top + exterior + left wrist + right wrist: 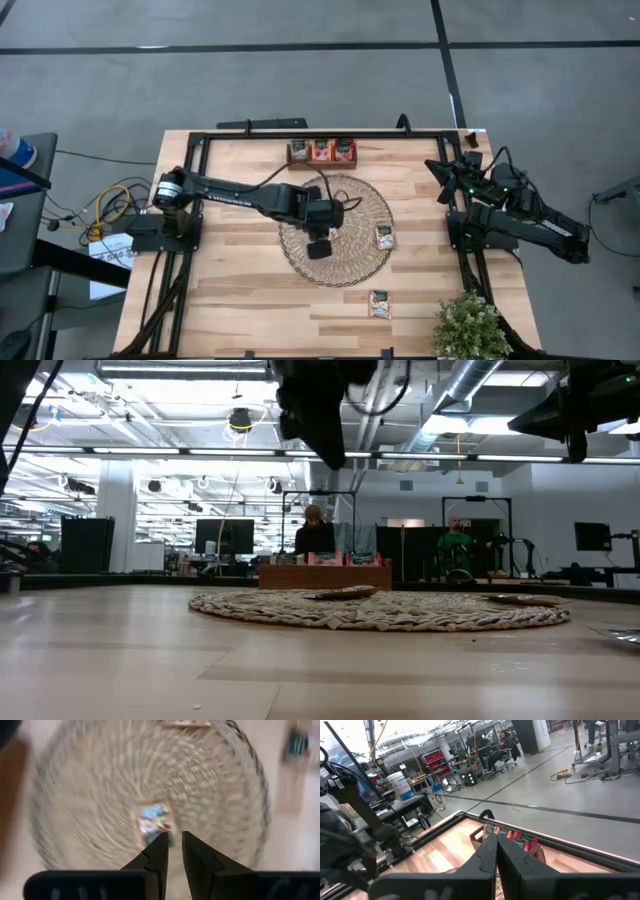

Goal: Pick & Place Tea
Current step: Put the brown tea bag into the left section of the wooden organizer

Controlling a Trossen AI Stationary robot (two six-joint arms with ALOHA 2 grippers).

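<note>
A pale, plank-grained wooden worktop (240, 300) carries a large round woven mat (360, 215) of coiled, ridged fibre. The left gripper (319, 247) hangs over the mat's centre, its dark jaws a narrow gap apart, gripping nothing. Just beyond its tips, a flat square tea sachet (154, 822) lies on the weave. Another sachet (385, 237) rests at the mat's right edge; a third (379, 303) lies on bare wood nearby. The right gripper (496, 851) waits at the worktop's right edge, jaws pressed together
</note>
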